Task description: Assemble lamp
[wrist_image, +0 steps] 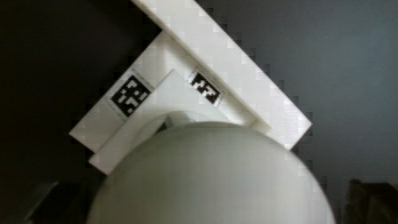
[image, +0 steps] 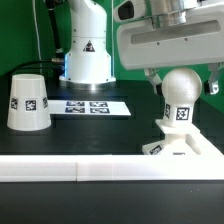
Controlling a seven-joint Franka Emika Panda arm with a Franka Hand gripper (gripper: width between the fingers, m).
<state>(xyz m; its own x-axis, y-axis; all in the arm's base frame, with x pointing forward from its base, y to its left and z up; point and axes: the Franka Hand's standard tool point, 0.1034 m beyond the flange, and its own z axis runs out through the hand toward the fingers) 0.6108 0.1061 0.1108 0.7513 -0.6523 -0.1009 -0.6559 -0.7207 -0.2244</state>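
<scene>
Bulb (image: 183, 95) on base (image: 172, 148), joint hidden; gripper (image: 182, 82) wide astride bulb, fingertips blurred.

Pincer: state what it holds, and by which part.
Cannot be told: the pincer straddles the bulb at its round head, but finger contact is not visible.

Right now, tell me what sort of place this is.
Most likely a robotics lab bench: a black table before a green backdrop, a marker board of printed tags on it, and white tagged lamp parts such as the shade and bulb.
</scene>
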